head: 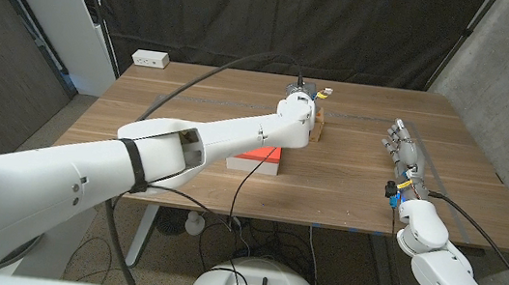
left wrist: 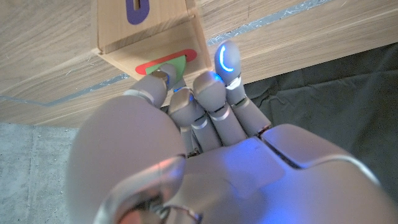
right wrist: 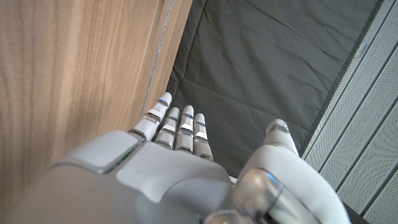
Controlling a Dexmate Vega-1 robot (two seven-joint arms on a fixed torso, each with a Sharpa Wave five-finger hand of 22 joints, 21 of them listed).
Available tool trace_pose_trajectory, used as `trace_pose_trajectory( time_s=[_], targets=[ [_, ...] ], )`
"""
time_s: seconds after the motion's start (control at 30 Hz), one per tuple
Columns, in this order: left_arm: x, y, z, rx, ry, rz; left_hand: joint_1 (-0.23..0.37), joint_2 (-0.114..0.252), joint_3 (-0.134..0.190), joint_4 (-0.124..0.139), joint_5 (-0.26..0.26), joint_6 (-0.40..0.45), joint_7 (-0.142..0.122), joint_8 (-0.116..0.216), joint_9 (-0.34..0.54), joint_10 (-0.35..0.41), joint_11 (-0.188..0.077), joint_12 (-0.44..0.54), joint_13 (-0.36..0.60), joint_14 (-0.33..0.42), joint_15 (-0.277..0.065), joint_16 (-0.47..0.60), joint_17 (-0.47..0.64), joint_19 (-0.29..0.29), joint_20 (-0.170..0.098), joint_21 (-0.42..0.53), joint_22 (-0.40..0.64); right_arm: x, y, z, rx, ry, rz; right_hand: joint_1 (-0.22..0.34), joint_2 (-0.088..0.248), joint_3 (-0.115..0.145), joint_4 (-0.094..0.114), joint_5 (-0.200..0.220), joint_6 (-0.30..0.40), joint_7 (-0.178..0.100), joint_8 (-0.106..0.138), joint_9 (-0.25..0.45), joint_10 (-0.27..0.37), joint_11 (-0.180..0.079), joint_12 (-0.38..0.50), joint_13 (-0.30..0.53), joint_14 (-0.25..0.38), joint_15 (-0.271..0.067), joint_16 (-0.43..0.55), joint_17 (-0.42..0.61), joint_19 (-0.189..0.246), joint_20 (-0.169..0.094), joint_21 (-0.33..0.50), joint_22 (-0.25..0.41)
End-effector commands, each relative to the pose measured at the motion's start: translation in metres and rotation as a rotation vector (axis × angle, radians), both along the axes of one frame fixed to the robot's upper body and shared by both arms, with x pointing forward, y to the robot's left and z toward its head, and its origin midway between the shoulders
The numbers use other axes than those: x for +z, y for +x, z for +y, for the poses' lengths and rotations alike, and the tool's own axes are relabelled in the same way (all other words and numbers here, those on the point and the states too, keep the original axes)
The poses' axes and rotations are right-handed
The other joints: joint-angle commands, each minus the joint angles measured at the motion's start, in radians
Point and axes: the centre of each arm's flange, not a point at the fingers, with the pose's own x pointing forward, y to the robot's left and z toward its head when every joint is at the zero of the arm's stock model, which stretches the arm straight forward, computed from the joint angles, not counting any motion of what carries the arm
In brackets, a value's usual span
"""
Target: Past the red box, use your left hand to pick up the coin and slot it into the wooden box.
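The wooden box (left wrist: 149,31) stands on the counter (head: 346,188) just beyond the red box (head: 257,158); in the left wrist view its face shows a purple slot mark and a red one with a green coin in it. The left hand (left wrist: 199,124) has its fingertips (left wrist: 227,62) bunched at the green coin in the red slot, whether pinching the coin cannot be told. Well to the right of the wooden box, the right hand (head: 406,153) lies with straight, close-set fingers, holding nothing.
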Motion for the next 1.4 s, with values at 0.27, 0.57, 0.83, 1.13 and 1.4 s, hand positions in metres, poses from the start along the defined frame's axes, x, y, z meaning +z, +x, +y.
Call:
trace_pose_trajectory(
  time_s=[0.27,0.57,0.83,1.13,1.4],
  targets=[
    [0.000,0.004,0.001,-0.007,0.006,0.063,-0.029,-0.005,-0.014,-0.002,0.001,-0.027,0.002,-0.041,-0.017,-0.008,-0.023,0.001,0.001,0.003,-0.004,0.002,-0.004,0.013,-0.077,-0.002,-0.002,0.002,0.000,0.001,-0.007,-0.010,-0.001,0.006,0.006,0.008,-0.002,0.002,0.006,-0.001,0.000,0.006,0.008,0.003,0.003,0.005,0.013,0.000,0.006,0.002,0.014,0.000,0.003,0.002],
    [0.007,-0.003,0.004,-0.015,-0.010,0.048,-0.035,-0.004,-0.012,-0.003,0.003,-0.017,0.000,-0.050,-0.024,-0.005,-0.023,-0.002,-0.004,0.003,-0.004,0.007,0.003,0.014,-0.077,-0.002,-0.002,0.005,-0.002,0.002,-0.010,-0.010,-0.003,0.009,0.006,0.009,-0.004,0.003,0.007,-0.001,0.000,0.006,0.010,0.003,0.003,0.005,0.013,0.000,0.005,0.001,0.015,0.001,0.003,0.002],
    [0.023,-0.013,0.005,-0.017,-0.009,-0.024,-0.035,0.003,-0.005,-0.005,0.007,-0.012,0.000,-0.064,-0.033,-0.009,-0.022,0.000,0.005,-0.001,-0.004,0.008,0.006,0.013,-0.078,-0.001,0.003,0.004,-0.002,0.001,-0.010,-0.006,-0.005,0.011,0.006,0.010,-0.004,0.003,0.007,-0.001,0.000,0.006,0.008,0.003,0.003,0.005,0.014,0.001,0.006,0.001,0.017,0.000,0.004,0.002],
    [0.036,-0.020,0.005,-0.030,-0.011,-0.083,-0.033,0.001,-0.003,-0.009,0.009,-0.003,-0.003,-0.072,-0.040,-0.013,-0.023,0.001,0.015,-0.002,-0.004,0.006,0.000,0.010,-0.078,-0.003,0.003,0.008,-0.004,0.002,-0.022,-0.001,-0.018,0.011,0.005,0.010,-0.005,0.003,0.007,-0.003,0.000,0.006,0.008,0.002,0.002,0.005,0.014,0.000,0.006,0.001,0.019,-0.001,0.004,0.002],
    [0.040,-0.023,0.008,-0.044,-0.013,-0.109,-0.034,0.006,0.002,-0.007,0.010,0.003,-0.006,-0.073,-0.039,-0.017,-0.025,0.003,0.025,-0.002,-0.004,0.014,0.015,0.009,-0.078,-0.003,0.001,0.008,-0.005,0.006,-0.028,-0.001,-0.022,0.012,0.005,0.011,-0.005,0.003,0.006,-0.004,0.000,0.006,0.008,0.001,0.002,0.005,0.015,0.001,0.006,0.001,0.021,0.000,0.004,0.002]
  ],
)
